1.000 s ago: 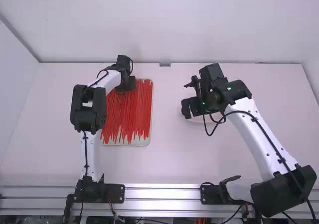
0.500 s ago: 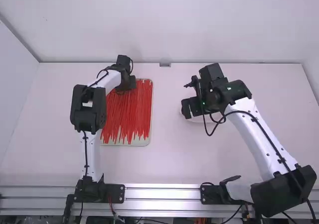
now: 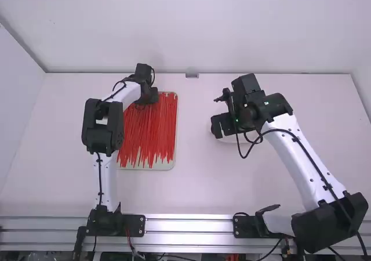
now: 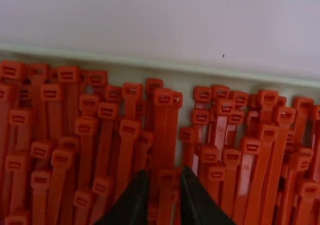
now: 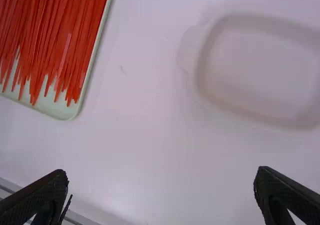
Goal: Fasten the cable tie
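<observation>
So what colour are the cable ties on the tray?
The cable ties are all red-orange, seen best in the left wrist view.

cable ties (image 4: 100, 135): running off the left wrist view's edges.
cable tie (image 4: 166, 180): strap disappearing where the left gripper (image 4: 163, 171) is closing around it.
dish (image 5: 255, 70): showing blurred; right arm (image 3: 278, 133) covering most of it in the high view.
tray (image 5: 62, 110): being cut by the frame edge.

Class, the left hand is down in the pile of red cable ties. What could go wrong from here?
1. The cable ties overlap tightly around the left hand, so it may lift several at once, or none.
2. The pile reaches the tray edge, so dragging could pull ties onto the table.
</observation>
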Robot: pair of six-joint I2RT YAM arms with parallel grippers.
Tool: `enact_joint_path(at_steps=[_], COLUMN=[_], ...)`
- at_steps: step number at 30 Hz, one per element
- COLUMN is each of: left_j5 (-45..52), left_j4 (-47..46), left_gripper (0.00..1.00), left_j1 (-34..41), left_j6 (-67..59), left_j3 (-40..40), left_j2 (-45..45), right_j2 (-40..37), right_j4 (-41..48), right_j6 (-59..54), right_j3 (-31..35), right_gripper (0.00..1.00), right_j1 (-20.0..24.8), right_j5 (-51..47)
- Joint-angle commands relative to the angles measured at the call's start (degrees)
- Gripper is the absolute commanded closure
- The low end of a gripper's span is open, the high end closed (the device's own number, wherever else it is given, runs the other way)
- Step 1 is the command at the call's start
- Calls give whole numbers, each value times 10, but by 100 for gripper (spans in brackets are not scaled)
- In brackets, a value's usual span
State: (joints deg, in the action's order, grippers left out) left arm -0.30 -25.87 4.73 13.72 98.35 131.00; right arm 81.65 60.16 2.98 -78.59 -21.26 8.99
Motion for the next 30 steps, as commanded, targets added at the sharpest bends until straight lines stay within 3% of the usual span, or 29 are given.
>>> enact_joint_path(at_steps=[1, 21, 30], left_j5=[-2, -2, -4], left_j4=[-1, 23, 21], left_gripper=[82, 86, 98], left_j1=[-2, -1, -3], left_j6=[-7, -7, -6], left_j3=[-4, -30, -31], left_j2=[9, 12, 12], right_j2=[6, 6, 6], right_j4=[1, -7, -8], right_j6=[0, -2, -2], right_j3=[-13, -13, -13], right_gripper=[0, 1, 0], right_j1=[-2, -1, -1], right_j5=[-1, 0, 0])
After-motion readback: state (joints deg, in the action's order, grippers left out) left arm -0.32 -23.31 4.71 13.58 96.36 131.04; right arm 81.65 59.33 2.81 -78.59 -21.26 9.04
